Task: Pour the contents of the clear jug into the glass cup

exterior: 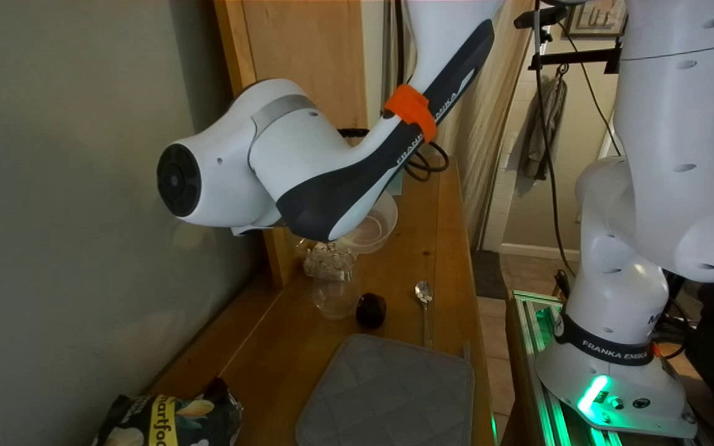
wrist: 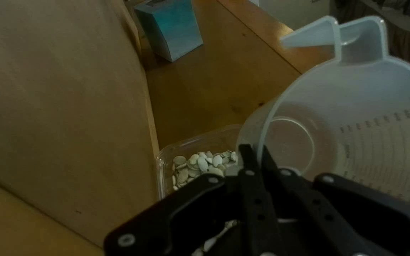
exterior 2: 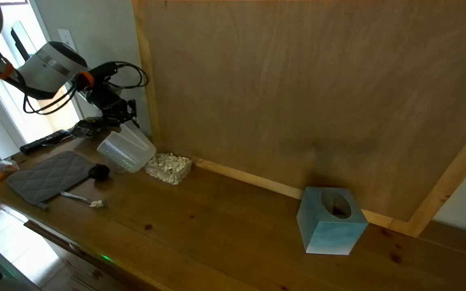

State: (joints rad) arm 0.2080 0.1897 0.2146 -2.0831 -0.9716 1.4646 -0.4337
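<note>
My gripper (wrist: 257, 151) is shut on the rim of the clear jug (wrist: 361, 103), with the wall pinched between its fingertips. In an exterior view the gripper (exterior 2: 135, 120) holds the jug (exterior 2: 126, 151) tilted above the table, near the seed container. The jug (exterior: 385, 224) is partly behind my arm in an exterior view, its mouth facing that camera. The visible inside of the jug looks bare; its lower side is partly hidden by the fingers. The glass cup (exterior: 335, 300), a clear tumbler, stands upright on the table. I cannot make it out in the wrist view.
A clear container (exterior 2: 164, 177) of pale seeds stands against the wooden board (exterior 2: 297, 101); its wall (wrist: 160, 169) shows in the wrist view. A dark round object (exterior: 370, 311), a spoon (exterior: 424, 294), a grey potholder (exterior: 388, 390), a snack bag (exterior: 171, 415) and a tissue box (exterior 2: 334, 230) lie around.
</note>
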